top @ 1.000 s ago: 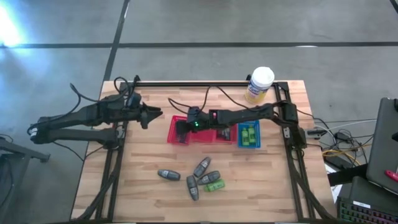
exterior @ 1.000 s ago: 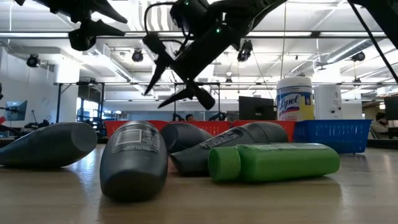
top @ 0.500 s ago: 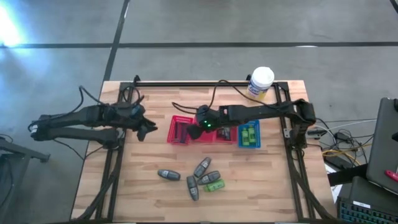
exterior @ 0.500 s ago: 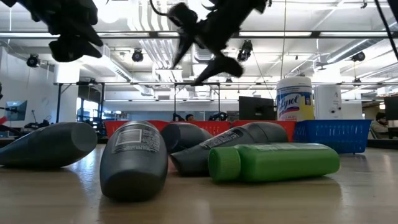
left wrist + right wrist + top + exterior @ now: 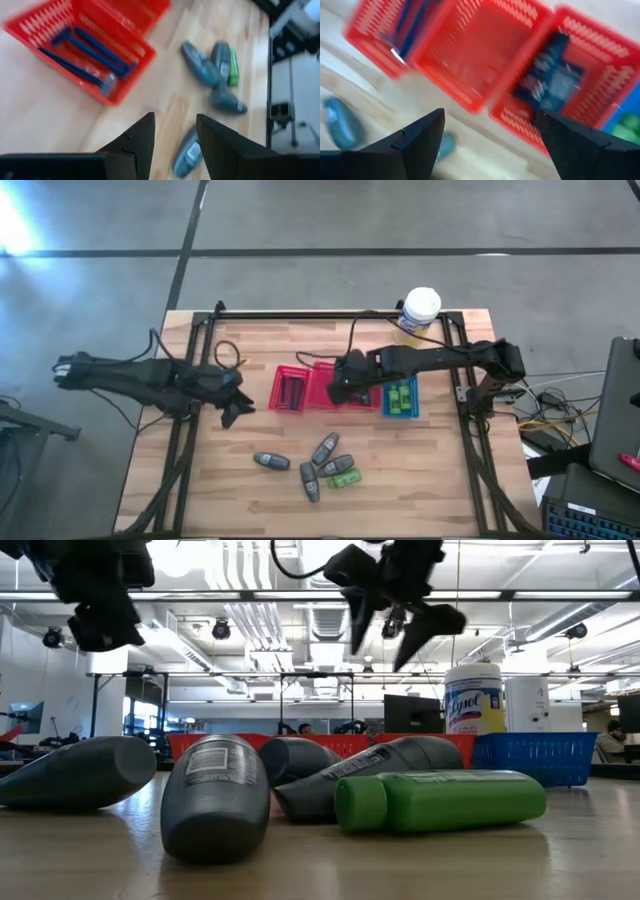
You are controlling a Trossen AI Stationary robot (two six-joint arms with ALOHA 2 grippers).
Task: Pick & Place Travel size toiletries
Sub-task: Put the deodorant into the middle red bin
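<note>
- At the table's near middle, in the high view, we find the loose travel toiletries: four grey bottles (image 5: 322, 461) and one green bottle (image 5: 345, 478), with one grey bottle lying apart (image 5: 271, 461) at 9 o'clock from the rest.
- The left gripper (image 5: 232, 408) hangs above bare wood. The lone grey bottle lies at roughly 5 o'clock from it, long axis running 3 to 9 o'clock. We judge this arm the nearer one for the next pick.
- The left fingers (image 5: 142, 140) stand part open with nothing between them; the left wrist view shows that bottle (image 5: 186, 156) just beyond the tips, near the gap line.
- The right gripper (image 5: 340, 383) sits over the red baskets (image 5: 312, 370), well apart from the cluster, which lies at 6 o'clock from it. Its fingers (image 5: 422, 137) are spread wide and released, holding nothing.
- The high view gives bearings but not height. The low view shows both grippers well above the table and the bottles (image 5: 215, 795) lying on their sides, the green one (image 5: 440, 798) in front.
- The left wrist view shows thin blue sticks (image 5: 82, 52) in one red basket. The right wrist view shows a dark item (image 5: 552, 82) in another; motion blur is heavy there, so we cannot identify it.
- The blue basket (image 5: 401, 413) holds green bottles.
</note>
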